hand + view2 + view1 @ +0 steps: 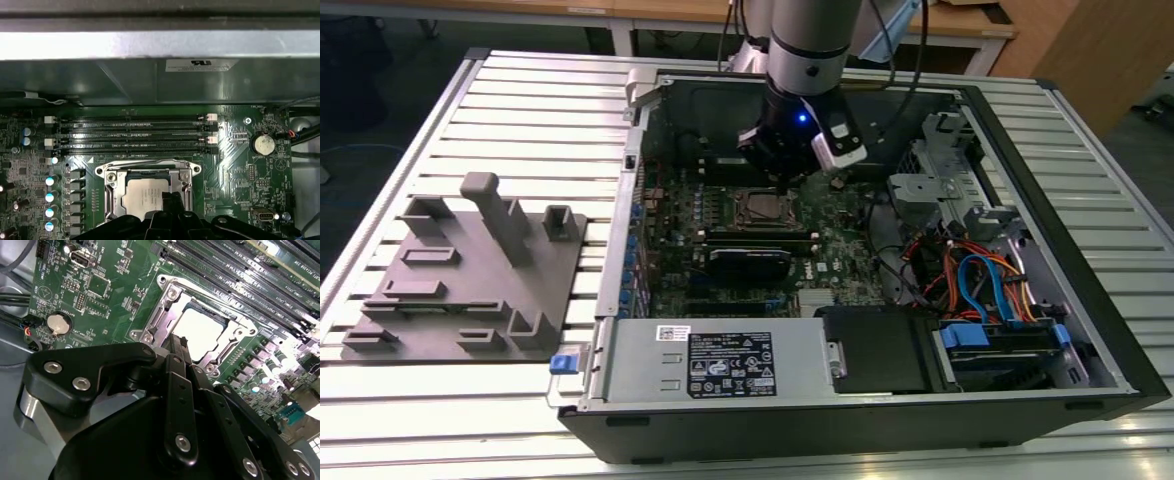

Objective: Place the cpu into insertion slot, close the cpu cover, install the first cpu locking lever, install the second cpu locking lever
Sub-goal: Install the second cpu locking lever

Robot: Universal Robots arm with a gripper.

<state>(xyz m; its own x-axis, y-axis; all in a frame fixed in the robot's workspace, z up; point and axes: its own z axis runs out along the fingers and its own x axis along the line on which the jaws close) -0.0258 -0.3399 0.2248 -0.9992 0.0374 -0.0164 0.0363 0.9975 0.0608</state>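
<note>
— How many chips and sockets are counted?
— One cpu (pixel 144 200) is counted, in one insertion slot (pixel 113 184), under one cpu cover (pixel 165 290).
— And on the board?
— More than four memory slots (pixel 135 134) and one coin battery (pixel 262 144) are counted.

In the exterior view we look down from high and well back on the whole open computer case (pixel 881 250). Both wrist views sit close above the motherboard (pixel 235 145), sharing the insertion slot (pixel 200 330) and the coin battery (pixel 263 144).
</note>
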